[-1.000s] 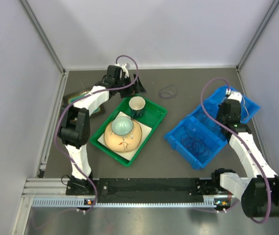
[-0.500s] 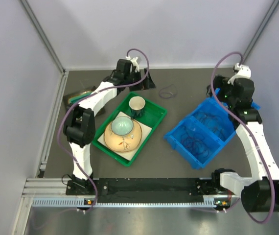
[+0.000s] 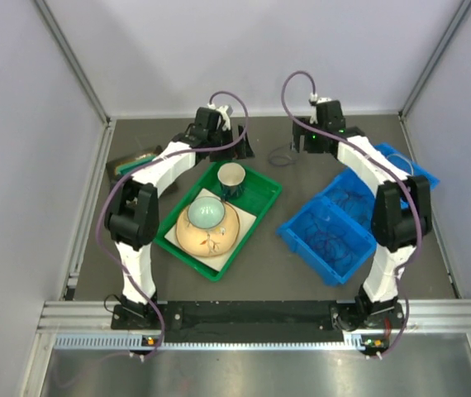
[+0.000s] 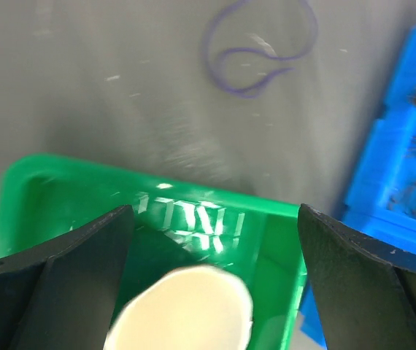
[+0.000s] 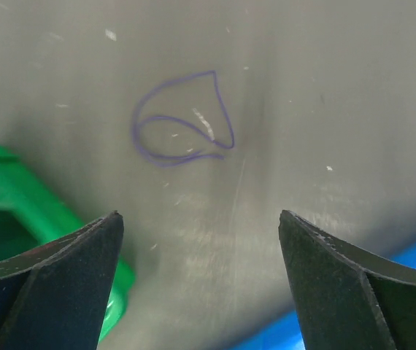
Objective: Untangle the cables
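Soft, even light fills the sharp top view, while both wrist views are partly blurred, with white glare on the green tray (image 4: 62, 175) at lower centre of the left one.

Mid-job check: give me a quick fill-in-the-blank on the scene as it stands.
The purple cable lies on the bare ___.
The cup stands in the ___ tray.
More cables lie in the ___ bin.
The left gripper and right gripper are both ___.
Missing: table; green; blue; open.
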### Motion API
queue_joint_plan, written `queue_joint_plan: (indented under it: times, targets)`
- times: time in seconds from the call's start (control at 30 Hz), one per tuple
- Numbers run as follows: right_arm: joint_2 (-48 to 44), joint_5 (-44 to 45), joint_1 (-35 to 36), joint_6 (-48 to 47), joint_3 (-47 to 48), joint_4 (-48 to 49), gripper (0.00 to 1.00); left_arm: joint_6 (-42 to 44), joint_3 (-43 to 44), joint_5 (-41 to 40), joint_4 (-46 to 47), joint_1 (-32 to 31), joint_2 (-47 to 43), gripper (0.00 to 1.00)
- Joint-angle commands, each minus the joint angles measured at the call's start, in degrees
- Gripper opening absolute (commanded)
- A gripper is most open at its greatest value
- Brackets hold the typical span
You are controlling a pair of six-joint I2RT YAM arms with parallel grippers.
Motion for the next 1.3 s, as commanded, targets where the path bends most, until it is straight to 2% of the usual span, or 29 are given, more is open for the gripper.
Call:
queue_joint_plan:
  times: [0.0, 0.07, 0.13, 0.23, 0.33, 0.47, 0.63, 0.73, 0.77, 0.83, 0.87, 0.9, 0.93, 0.97, 1.13, 1.27]
  targets:
    - [7.9, 1.8, 0.5, -4.7, 7.5, -2.0, 0.86, 0.9, -3.1, -5.9, -0.2, 1.9, -7.9, 0.99]
    - [10.9, -0.3, 1.3, -7.0, 8.5, -1.7, 0.86, 0.6, -4.7, -5.6, 0.6, 2.6, -8.8, 0.99]
    - [11.6, 0.7, 2.9, -11.3, 7.7, 1.8, 0.84, 0.4, -4.7, -5.1, 0.7, 3.3, -9.0, 0.99]
    - [14.2, 0.7, 4.2, -12.9, 8.1, 3.8, 0.81, 0.2, -4.7, -4.7, 0.9, 3.4, -9.4, 0.99]
    - [18.5, 0.6, 4.2, -12.9, 12.9, 1.5, 0.8, 0.6, -4.8, -4.0, 0.8, 3.5, -9.3, 0.99]
    - [23.2, 0.3, 4.2, -12.9, 19.3, -1.5, 0.84, 1.0, -3.6, -0.5, 0.2, 3.5, -8.1, 0.99]
    - [28.1, 3.8, 4.5, -12.9, 23.9, -4.2, 0.81, 0.6, -3.4, 0.9, 0.4, 3.5, -7.6, 0.99]
    - [29.7, 3.2, 4.5, -12.7, 26.0, -6.3, 0.71, 0.9, -3.4, 1.5, 0.4, 3.6, -7.4, 0.99]
    - [30.0, 3.1, 4.5, -12.5, 26.2, -6.5, 0.62, 0.8, -3.4, 1.8, 0.3, 3.5, -7.2, 0.99]
    - [30.1, 2.8, 4.5, -11.9, 26.2, -6.5, 0.52, 0.7, -3.4, 2.2, 0.2, 3.5, -6.9, 0.99]
    - [30.0, 2.8, 4.5, -11.5, 26.1, -6.5, 0.37, 0.7, -3.4, 2.2, 0.2, 3.6, -6.8, 0.99]
    - [29.8, 2.5, 4.5, -10.8, 26.0, -6.5, 0.28, 0.6, -3.5, 2.1, 0.1, 3.5, -6.8, 0.99]
    - [29.3, 2.2, 4.5, -10.6, 25.9, -6.6, 0.06, 0.5, -3.7, 2.1, 0.0, 3.5, -6.7, 0.99]
    - [28.9, 2.3, 4.5, -10.3, 25.5, -6.5, 0.0, 0.5, -3.8, 2.1, -0.1, 3.5, -6.7, 0.99]
    - [22.4, 3.5, 4.5, -7.9, 22.7, -6.4, 0.0, 0.6, -3.6, 1.5, -0.1, 3.5, -7.4, 0.99]
    - [10.6, 4.9, 4.6, -6.0, 19.0, -5.2, 0.0, 0.7, -3.5, 0.8, -0.2, 3.5, -8.1, 0.99]
